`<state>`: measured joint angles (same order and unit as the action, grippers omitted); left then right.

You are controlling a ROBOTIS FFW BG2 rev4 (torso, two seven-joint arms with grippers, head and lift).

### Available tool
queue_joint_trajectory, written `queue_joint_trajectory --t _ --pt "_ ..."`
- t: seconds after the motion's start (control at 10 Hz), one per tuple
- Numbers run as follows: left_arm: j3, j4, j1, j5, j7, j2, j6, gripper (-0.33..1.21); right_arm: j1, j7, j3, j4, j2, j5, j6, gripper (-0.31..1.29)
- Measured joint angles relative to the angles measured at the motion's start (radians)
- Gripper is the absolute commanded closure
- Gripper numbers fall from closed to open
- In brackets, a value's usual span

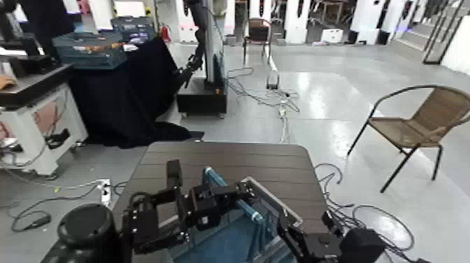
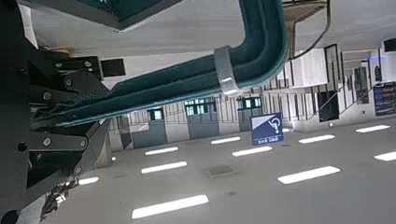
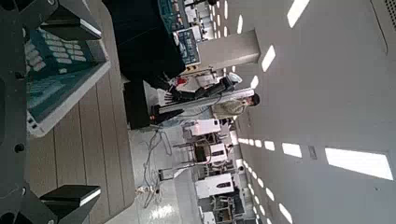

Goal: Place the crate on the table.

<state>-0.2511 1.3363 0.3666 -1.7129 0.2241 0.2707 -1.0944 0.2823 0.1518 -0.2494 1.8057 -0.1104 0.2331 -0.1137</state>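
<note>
The blue-grey crate (image 1: 241,234) with a pale grey rim (image 1: 271,199) sits low in the head view, its far end over the near part of the dark brown slatted table (image 1: 231,164). My left gripper (image 1: 208,199) is at the crate's left side, shut on its thin blue bar handle (image 2: 252,47). The left wrist view looks up along that bar towards the ceiling. My right gripper (image 1: 297,231) is at the crate's right side. In the right wrist view its fingers (image 3: 70,201) stand wide apart, with the crate (image 3: 56,70) and the table slats (image 3: 89,149) beyond them.
A wicker chair (image 1: 419,122) stands to the right of the table. At the back left is a black-skirted table (image 1: 126,91) with teal crates (image 1: 91,49), beside a white workbench (image 1: 35,119). Another robot base (image 1: 203,87) and floor cables (image 1: 280,98) lie behind the table.
</note>
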Motion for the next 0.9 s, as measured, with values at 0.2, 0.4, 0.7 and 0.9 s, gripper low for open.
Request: queue_joint_trajectory --t 0.2,0.4,0.7,0.9 --pt "-0.037 -0.065 0.049 0.041 0.058 -0.006 0.025 1.2 -0.002 0.0 -0.003 -0.001 0.0 0.001 -0.002 0.14" --pt "-0.074 -0.142 0.102 0.115 0.155 -0.008 0.054 1.2 -0.004 0.0 -0.004 -0.003 0.0 0.003 -0.006 0.14" --pt "-0.121 -0.233 0.156 0.197 0.249 -0.016 0.08 1.2 -0.005 -0.001 -0.006 -0.005 0.0 0.009 -0.012 0.14" --pt "-0.129 -0.264 0.158 0.206 0.25 -0.021 0.082 1.19 -0.005 -0.001 -0.007 -0.005 0.0 0.011 -0.013 0.14"
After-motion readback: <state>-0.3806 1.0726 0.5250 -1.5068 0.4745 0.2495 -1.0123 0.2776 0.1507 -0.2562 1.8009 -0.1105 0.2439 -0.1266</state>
